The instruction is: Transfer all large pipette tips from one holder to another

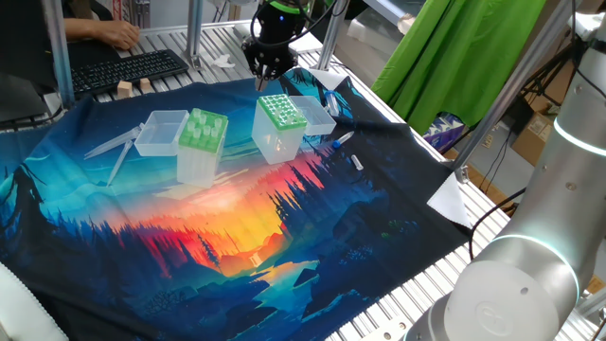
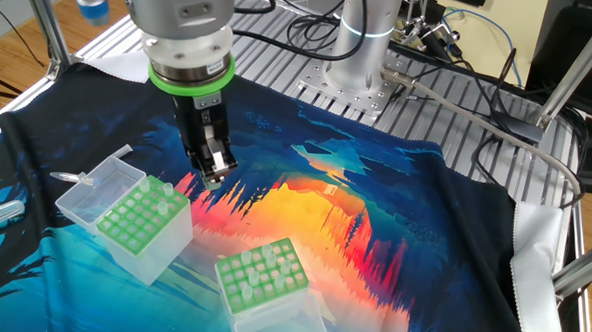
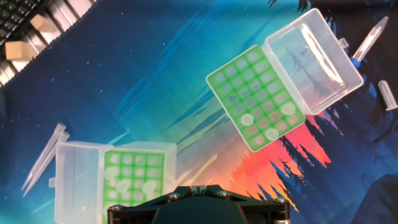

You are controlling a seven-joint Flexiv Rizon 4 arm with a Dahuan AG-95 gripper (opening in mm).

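Green-topped boxes are standing side by side on the printed cloth (image 1: 189, 237) in one fixed view: the light-green holder (image 1: 202, 142) is carrying several large pipette tips (image 1: 204, 125) upright, and the dotted-grid holder (image 1: 280, 121) is sitting just to its right, while the gripper (image 1: 268, 68) is hanging behind and above the dotted one, its state too small to read here. The other fixed view is showing what that one is not: the fingers are pressed together and pinching nothing, hovering just beside the dotted-grid holder and well apart from the tips waiting in the light-green one. The hand view is looking straight down on both top plates, so the filled and empty holes are showing as pale discs and dark wells, and loose tips (image 3: 42, 160) are lying on the cloth beside an open lid (image 3: 78, 180); the fingertips themselves are showing at the bottom of the frame. The risk, as I judge it, is a descent with the jaws closed, knocking a slender tip askew or tipping a light box. A slightly off-centre pinch could also drag the holder along.
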